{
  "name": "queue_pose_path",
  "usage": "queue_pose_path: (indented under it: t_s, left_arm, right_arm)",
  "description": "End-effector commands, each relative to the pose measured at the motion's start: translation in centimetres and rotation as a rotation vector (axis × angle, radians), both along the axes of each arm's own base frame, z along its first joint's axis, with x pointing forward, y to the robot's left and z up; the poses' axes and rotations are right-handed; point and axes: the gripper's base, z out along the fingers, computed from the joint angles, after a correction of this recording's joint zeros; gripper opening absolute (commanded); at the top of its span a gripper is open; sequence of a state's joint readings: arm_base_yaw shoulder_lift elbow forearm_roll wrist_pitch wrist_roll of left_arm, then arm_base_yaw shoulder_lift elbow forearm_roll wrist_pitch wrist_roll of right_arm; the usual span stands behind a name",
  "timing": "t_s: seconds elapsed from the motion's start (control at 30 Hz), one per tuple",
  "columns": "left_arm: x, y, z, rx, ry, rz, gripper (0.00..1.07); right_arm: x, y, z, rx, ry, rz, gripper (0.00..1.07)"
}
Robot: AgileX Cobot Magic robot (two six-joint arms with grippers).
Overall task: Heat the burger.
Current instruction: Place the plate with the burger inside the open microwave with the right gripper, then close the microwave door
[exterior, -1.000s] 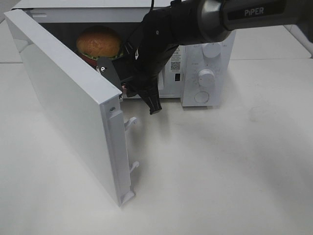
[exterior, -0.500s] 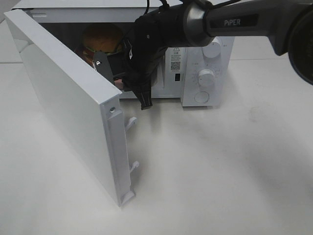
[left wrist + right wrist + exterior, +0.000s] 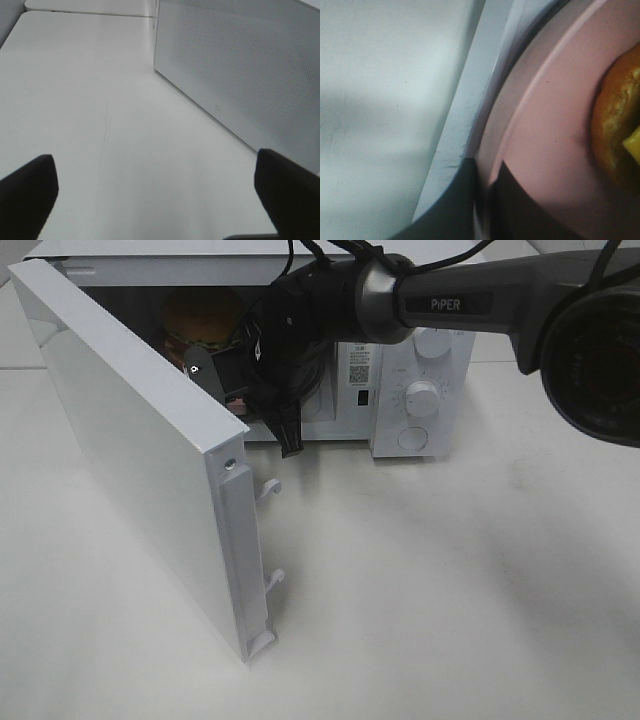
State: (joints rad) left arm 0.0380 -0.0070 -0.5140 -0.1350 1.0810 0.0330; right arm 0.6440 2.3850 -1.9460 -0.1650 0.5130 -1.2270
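Observation:
The burger (image 3: 201,318), golden-brown bun with green lettuce, stands inside the open white microwave (image 3: 425,350), partly hidden by the door and my right arm. In the right wrist view its bun edge (image 3: 619,127) rests on the pink plate (image 3: 555,125). My right gripper (image 3: 245,405) reaches into the cavity mouth and is shut on the plate's rim, with one dark finger (image 3: 512,210) on each side of it. The plate lies just inside the microwave's front sill (image 3: 462,135). My left gripper (image 3: 160,200) is open and empty over the table; it does not show in the exterior view.
The microwave door (image 3: 130,440) swings out wide to the front left, with latch hooks (image 3: 270,490) on its free edge. The control knobs (image 3: 422,397) are on the right of the microwave. The left wrist view shows a perforated white panel (image 3: 240,75) beside bare table (image 3: 90,100).
My right arm has moved left and deeper into the microwave with the plate. The burger has shifted further back into the shadowed cavity.

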Motion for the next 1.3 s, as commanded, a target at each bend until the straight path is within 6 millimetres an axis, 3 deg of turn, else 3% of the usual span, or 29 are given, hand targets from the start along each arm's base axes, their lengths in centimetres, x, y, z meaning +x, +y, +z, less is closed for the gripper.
queue_pose_path:
  t_s: [0.03, 0.5, 0.73, 0.8, 1.07, 1.3]
  left_arm:
    - [-0.2, 0.1, 0.1, 0.008, -0.029, 0.007, 1.00]
    - [-0.2, 0.1, 0.1, 0.008, -0.029, 0.007, 1.00]
    - [-0.2, 0.1, 0.1, 0.008, -0.029, 0.007, 1.00]
    - [-0.2, 0.1, 0.1, 0.008, -0.029, 0.007, 1.00]
    - [-0.2, 0.1, 0.1, 0.008, -0.029, 0.007, 1.00]
    - [-0.2, 0.1, 0.1, 0.008, -0.029, 0.007, 1.00]
  right_arm:
    - [0.4, 0.3, 0.7, 0.018, -0.060, 0.023, 0.00]
    - [0.8, 0.6, 0.5, 0.056, -0.054, -0.021, 0.02]
    - [0.9, 0.4, 0.5, 0.050, -0.059, -0.043, 0.16]
    - [0.8, 0.4, 0.4, 0.055, -0.040, -0.066, 0.32]
    - [0.6, 0.3, 0.9, 0.058, -0.032, -0.072, 0.58]
    - [-0.6, -0.4, 1.1, 0.052, -0.016, -0.047, 0.62]
